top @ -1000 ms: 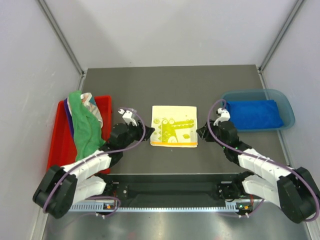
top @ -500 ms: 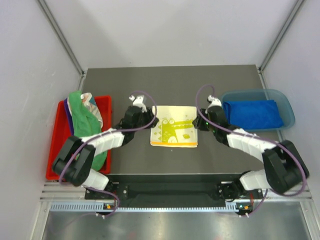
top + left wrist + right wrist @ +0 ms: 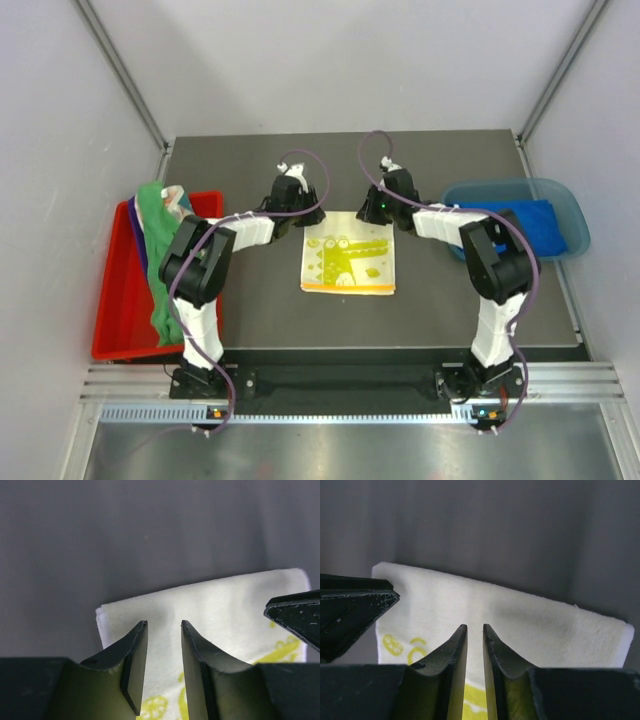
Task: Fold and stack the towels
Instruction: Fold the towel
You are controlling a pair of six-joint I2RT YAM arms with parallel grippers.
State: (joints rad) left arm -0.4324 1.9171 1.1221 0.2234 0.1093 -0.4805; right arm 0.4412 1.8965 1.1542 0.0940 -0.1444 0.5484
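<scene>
Red plastic formed the tray (image 3: 108, 305) at the left edge of the dark tabletop (image 3: 430, 160). A green towel (image 3: 170, 255) was draped along the tray, with a purple one (image 3: 133, 225) showing beneath it. A white towel with orange lettering (image 3: 186, 212) was bunched beside it at the far end.

Just right of the tray, the left end effector (image 3: 164, 625) hovered over the far left corner of the pale yellow crocodile towel (image 3: 348, 255). Its jaws stood apart with a clear gap, and no cloth was caught between them.

The crocodile towel lay flat in the middle of the tabletop, its printed side up and an orange stripe along its near edge.

At the towel's far right corner hung the right end effector (image 3: 475, 627). Its jaws were drawn nearly together with only a thin slit between them, and the flat cloth showed through the slit unpinched.

Further right sat a translucent blue bin (image 3: 572, 205) holding a folded royal blue towel (image 3: 540, 228), partly hidden by the right arm.
</scene>
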